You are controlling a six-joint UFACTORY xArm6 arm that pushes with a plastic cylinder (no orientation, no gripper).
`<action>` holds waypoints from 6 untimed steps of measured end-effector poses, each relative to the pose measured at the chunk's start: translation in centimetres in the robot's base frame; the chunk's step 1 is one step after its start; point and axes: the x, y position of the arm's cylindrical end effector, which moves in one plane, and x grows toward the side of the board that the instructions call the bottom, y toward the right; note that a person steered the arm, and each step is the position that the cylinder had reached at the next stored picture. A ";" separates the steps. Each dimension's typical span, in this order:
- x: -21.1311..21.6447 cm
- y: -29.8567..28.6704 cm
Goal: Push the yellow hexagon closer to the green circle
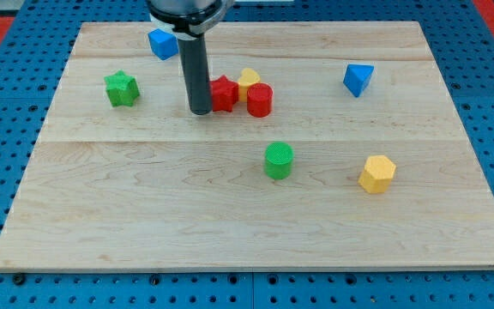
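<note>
The yellow hexagon (376,173) lies at the view's lower right of the wooden board. The green circle (279,160) lies to its left, about a hundred pixels away, near the board's middle. My tip (200,111) rests on the board at the view's upper left of the green circle, far from the yellow hexagon. The tip stands right beside the left side of a red block (222,93).
A red cylinder (260,100) and a yellow block (248,81) cluster next to the red block. A green star (121,88) lies at the left, a blue block (162,43) at the top left, and a blue block (358,79) at the upper right. The board (144,215) sits on a blue pegboard.
</note>
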 end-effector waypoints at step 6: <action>12.5 23.5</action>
